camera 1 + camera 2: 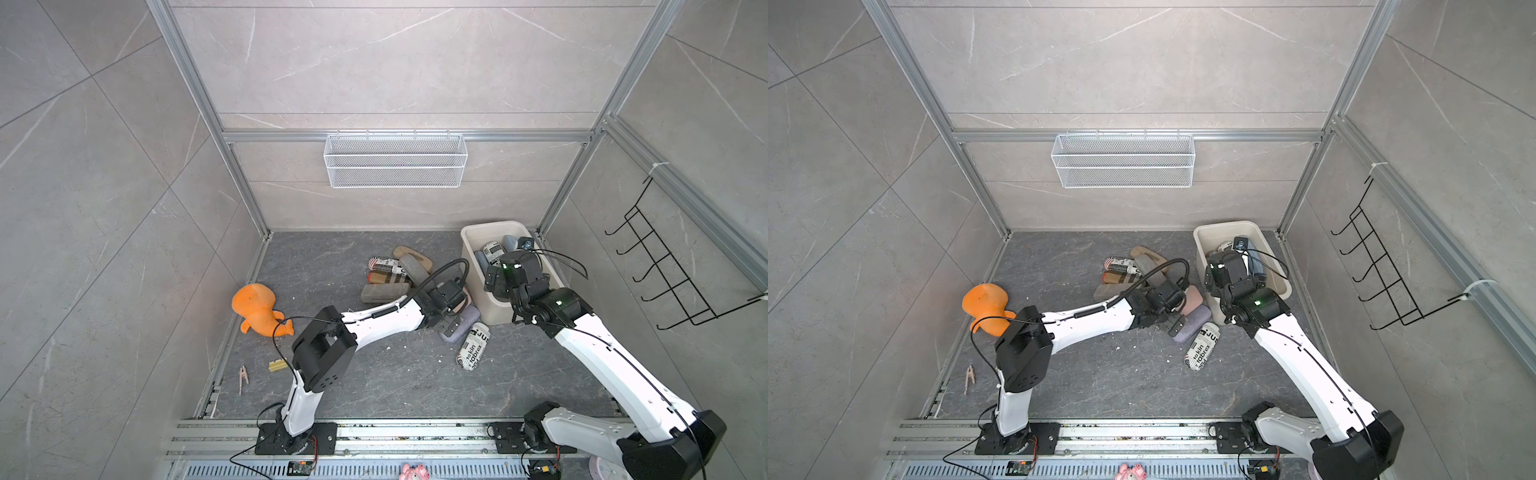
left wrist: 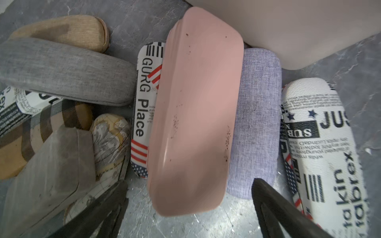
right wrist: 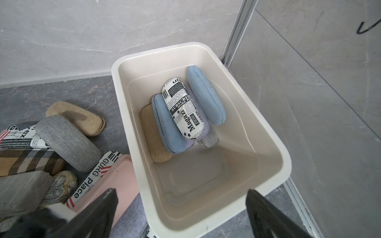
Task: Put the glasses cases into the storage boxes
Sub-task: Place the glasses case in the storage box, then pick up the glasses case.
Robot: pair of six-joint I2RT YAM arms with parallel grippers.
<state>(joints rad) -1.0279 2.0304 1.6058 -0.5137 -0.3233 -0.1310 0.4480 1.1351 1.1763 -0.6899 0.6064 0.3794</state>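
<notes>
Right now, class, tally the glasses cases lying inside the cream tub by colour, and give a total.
Blue cases: 2
Tan case: 1
Newspaper-print case: 1
Lilac-grey case, mostly hidden under the newspaper-print one: at least 1
Total in the tub: at least 5

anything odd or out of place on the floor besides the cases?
Yes. An orange plush toy lies on its side near the left wall, a wooden clothespin and a small yellow block sit close by, and white crumbs are scattered over the grey floor. None belong with the cases.
</notes>
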